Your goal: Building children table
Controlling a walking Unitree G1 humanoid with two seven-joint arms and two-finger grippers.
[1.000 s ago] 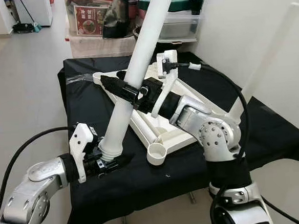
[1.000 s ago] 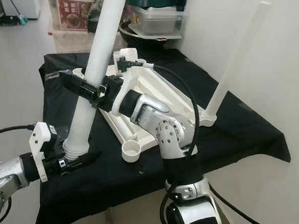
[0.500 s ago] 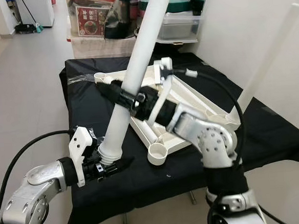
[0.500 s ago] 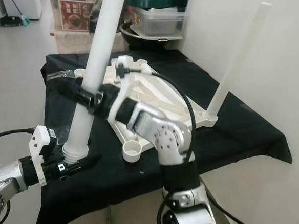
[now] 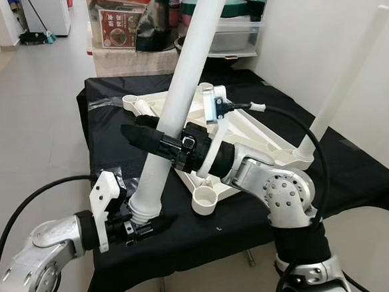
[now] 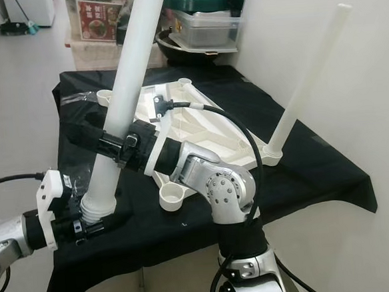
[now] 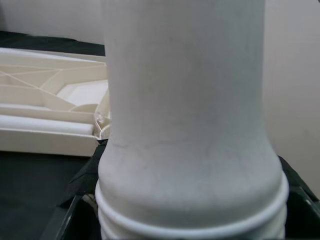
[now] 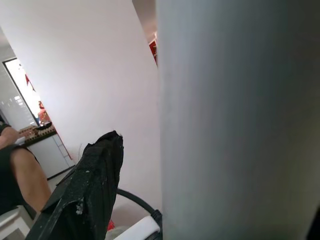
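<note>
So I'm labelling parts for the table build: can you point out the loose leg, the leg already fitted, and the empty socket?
loose leg (image 5: 178, 100), left eye view, mid shaft.
fitted leg (image 5: 346, 75), left eye view, mid shaft.
empty socket (image 5: 204, 200), left eye view, round rim.

Our left gripper (image 5: 148, 224) reaches in low from our left, forearm level, fingers closed around the threaded foot of the table leg (image 5: 178, 100). Our right gripper (image 5: 155, 141) crosses leftward, elbow bent, clamping it mid-length.
</note>
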